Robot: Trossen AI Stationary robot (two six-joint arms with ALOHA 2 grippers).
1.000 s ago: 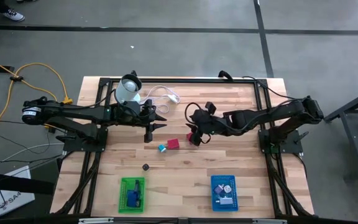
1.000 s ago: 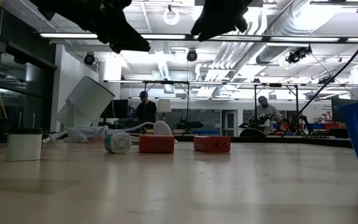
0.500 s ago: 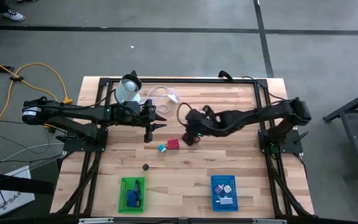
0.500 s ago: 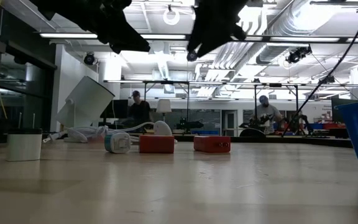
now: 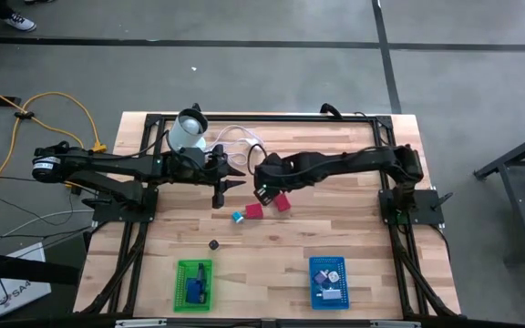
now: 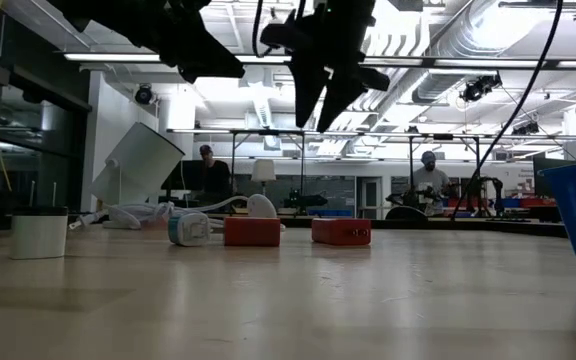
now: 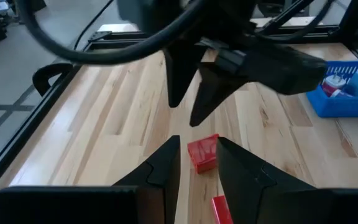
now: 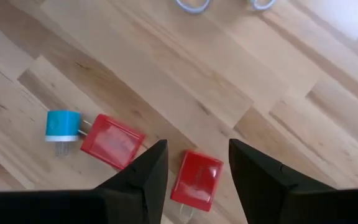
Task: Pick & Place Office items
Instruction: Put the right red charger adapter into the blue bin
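Red block (image 8: 196,178) now under right gripper (image 8: 194,168), arm extended leftward.
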